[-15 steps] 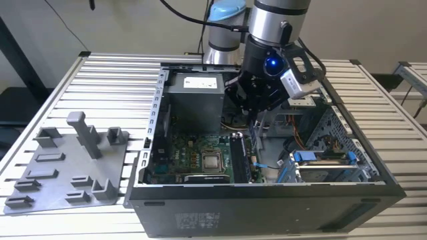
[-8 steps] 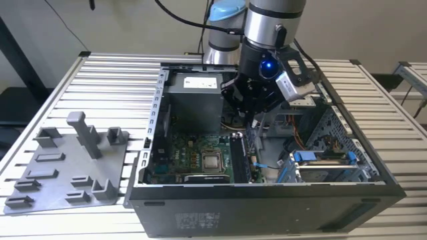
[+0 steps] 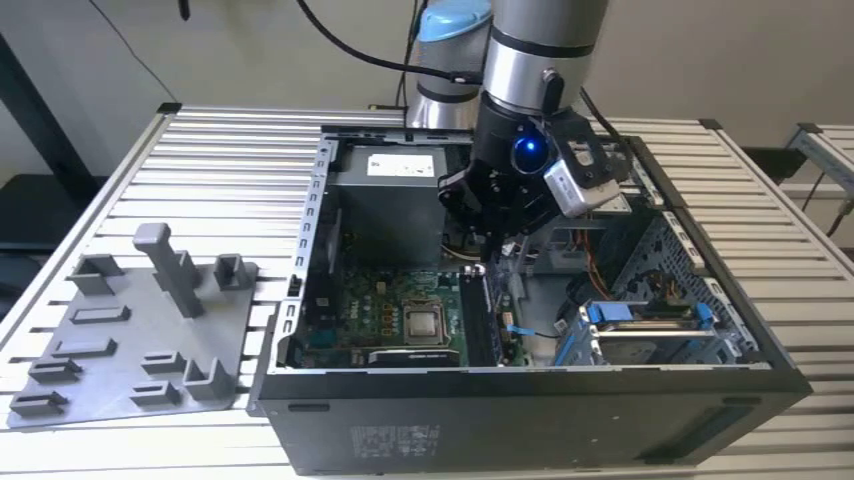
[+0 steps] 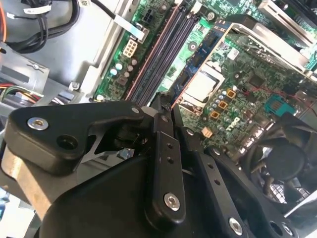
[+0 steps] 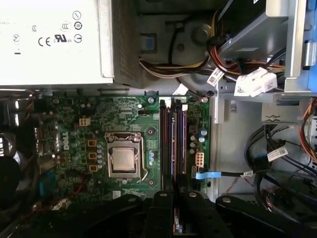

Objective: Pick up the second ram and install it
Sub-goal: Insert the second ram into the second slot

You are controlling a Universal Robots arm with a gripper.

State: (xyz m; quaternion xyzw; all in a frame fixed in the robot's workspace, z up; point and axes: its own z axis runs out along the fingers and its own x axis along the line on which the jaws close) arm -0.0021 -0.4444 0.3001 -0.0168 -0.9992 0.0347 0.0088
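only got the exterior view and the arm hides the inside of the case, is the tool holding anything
Observer: Yes. In the first wrist view the tool is shut on a thin dark memory stick, seen edge-on between its fingers.
Operator: where is it over the board
Observer: Above the long dark memory slots and in line with them. They run beside the square silver processor chip.
Operator: anything close to those slots
Observer: A blue flat cable tab lies on the side of the slots away from the chip.
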